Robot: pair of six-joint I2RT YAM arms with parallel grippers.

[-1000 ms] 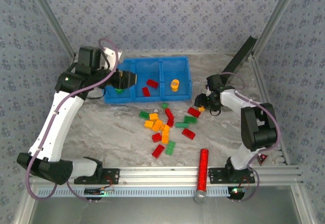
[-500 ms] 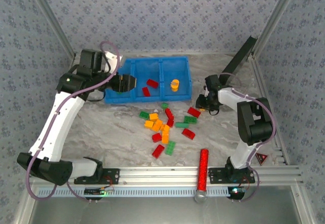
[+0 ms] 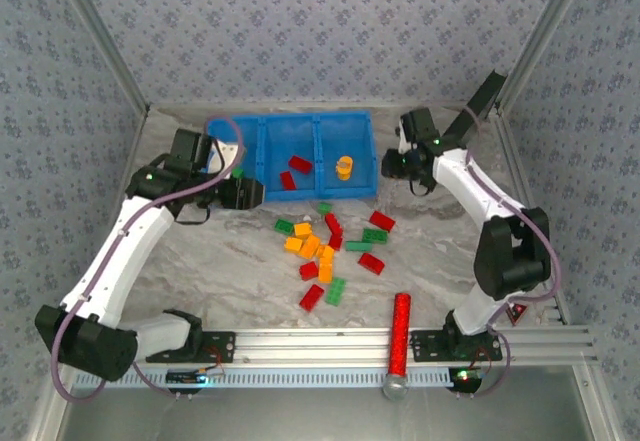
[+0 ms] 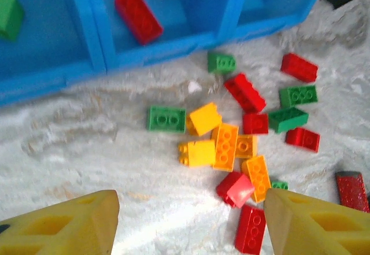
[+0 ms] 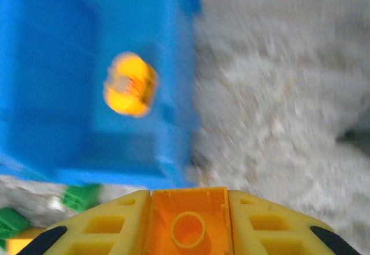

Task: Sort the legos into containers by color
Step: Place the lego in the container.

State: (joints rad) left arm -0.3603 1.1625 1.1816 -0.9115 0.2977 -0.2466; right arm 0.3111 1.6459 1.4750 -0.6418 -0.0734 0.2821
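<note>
left gripper (image 4: 189, 209): fingers apart, nothing between them
loose legos (image 4: 231, 145): mixed heap just ahead of those fingertips, blue tray (image 3: 290, 118) beyond
right gripper (image 5: 188, 200): fingers clamped on orange brick (image 5: 186, 226)
end compartment (image 5: 58, 64): ahead-left of the fingertips, holds an orange piece (image 5: 130, 85)
step tip: likely carry the brick past the near wall, centre it, then let go low

red, green, orange legos (image 3: 310, 247); blue tray (image 3: 316, 146); grey marbled table (image 3: 230, 261).

Bright, even light; right wrist view motion-blurred.
</note>
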